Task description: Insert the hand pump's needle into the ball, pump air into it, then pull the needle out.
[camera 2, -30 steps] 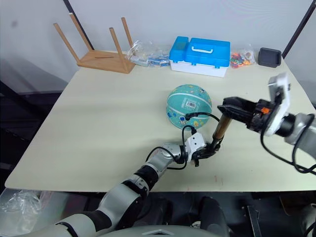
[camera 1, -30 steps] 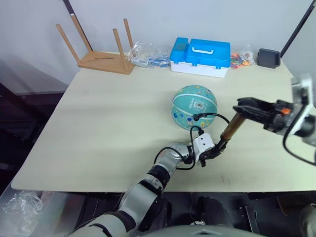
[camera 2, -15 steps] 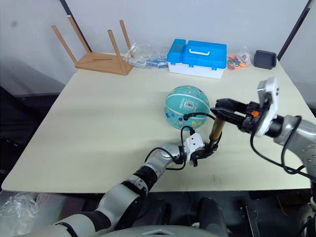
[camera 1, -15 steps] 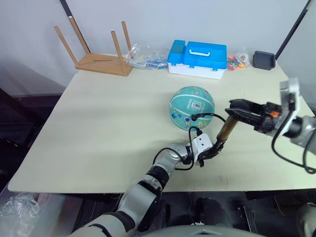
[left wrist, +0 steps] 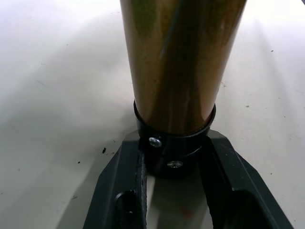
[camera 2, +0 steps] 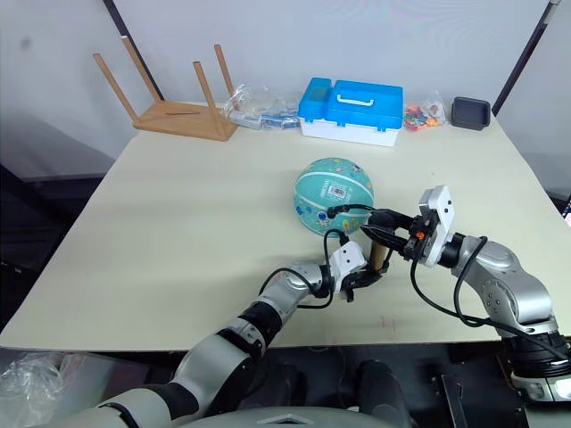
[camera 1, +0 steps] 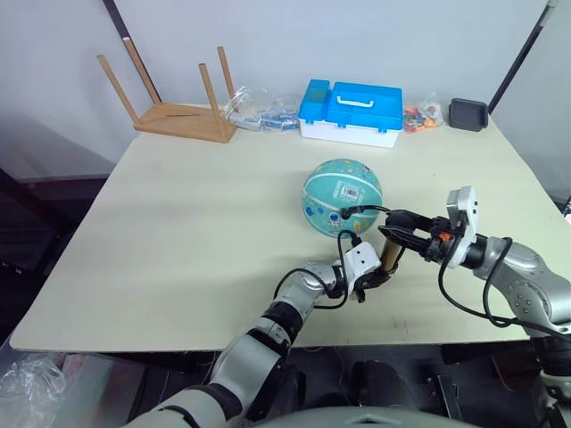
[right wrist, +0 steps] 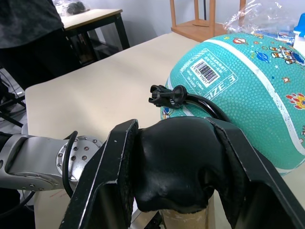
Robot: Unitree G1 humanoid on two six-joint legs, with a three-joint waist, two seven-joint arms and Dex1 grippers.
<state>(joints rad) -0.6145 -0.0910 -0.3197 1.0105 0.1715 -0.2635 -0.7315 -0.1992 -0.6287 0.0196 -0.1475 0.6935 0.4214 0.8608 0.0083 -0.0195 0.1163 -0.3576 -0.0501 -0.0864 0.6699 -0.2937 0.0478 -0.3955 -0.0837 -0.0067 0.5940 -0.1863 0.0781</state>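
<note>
My left gripper (left wrist: 174, 157) clamps the hand pump (left wrist: 178, 62) base to steady it; my right gripper (right wrist: 174, 167) grips its handle for pumping the ball (right wrist: 248, 90).

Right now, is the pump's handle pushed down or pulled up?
Pushed down: the right gripper holds the handle close atop the hand pump, little amber barrel showing.

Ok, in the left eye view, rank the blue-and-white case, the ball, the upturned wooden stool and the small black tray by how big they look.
1. Upturned wooden stool, counting its legs.
2. Blue-and-white case.
3. Ball, not far behind the case; it sits nearer the camera, so that gap is unsure.
4. Small black tray, clearly smallest.
</note>
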